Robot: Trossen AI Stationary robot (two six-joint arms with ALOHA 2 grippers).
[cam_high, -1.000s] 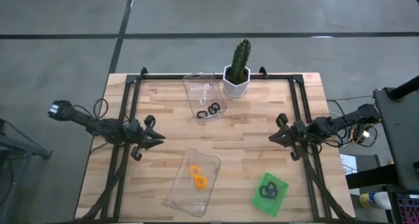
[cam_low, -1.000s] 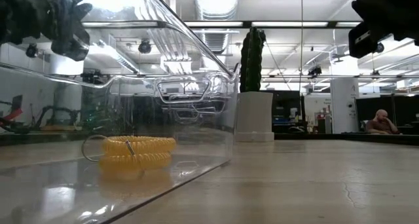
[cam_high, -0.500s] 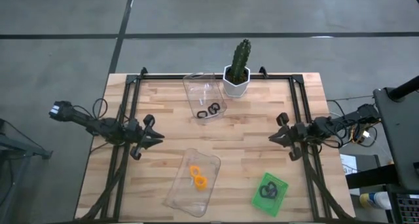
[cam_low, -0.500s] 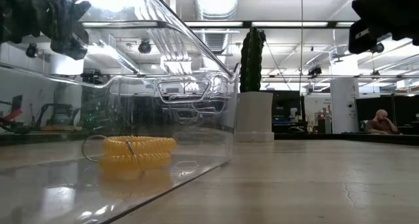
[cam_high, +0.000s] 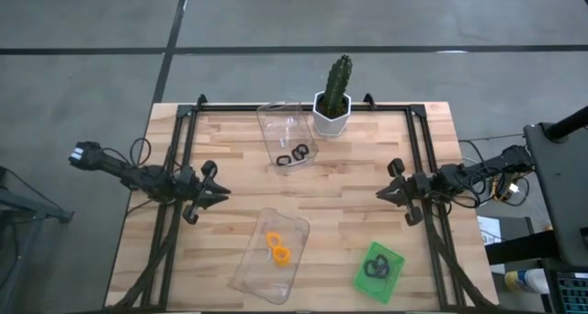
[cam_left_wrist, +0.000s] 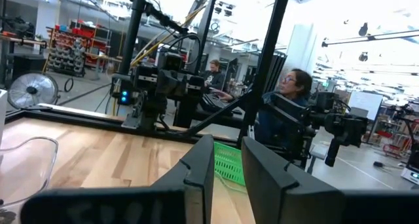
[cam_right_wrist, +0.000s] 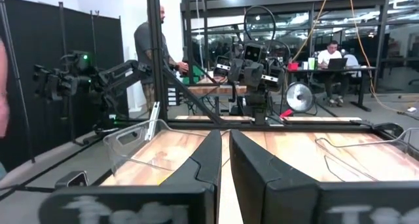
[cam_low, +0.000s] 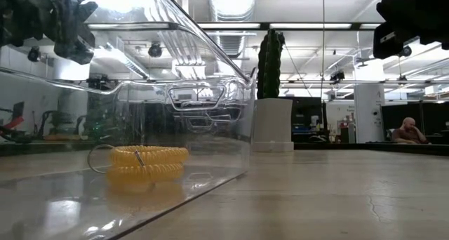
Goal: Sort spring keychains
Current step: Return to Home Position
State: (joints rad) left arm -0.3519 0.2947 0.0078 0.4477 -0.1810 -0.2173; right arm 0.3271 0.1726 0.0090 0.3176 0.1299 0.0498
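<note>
High view: both arms idle at the table [cam_high: 349, 181] sides, keychains sorted into three trays.
Left gripper [cam_high: 223, 196] hovers over the left side and points inward. In the left wrist view its fingers [cam_left_wrist: 200, 178] are narrow, with a slim gap, and hold nothing. Right gripper [cam_high: 380, 194] hovers over the right side, facing it, well apart. Its fingers [cam_right_wrist: 211, 158] are almost together and empty. Orange keychains [cam_high: 277, 248] lie in the near clear tray [cam_high: 248, 279]; in the low view they sit stacked on its floor. Black keychains [cam_high: 292, 156] lie in the far clear tray [cam_high: 280, 121], just beside the potted cactus [cam_high: 334, 89]. Dark keychains [cam_high: 376, 267] lie in the green tray [cam_high: 398, 260] at the near right.
</note>
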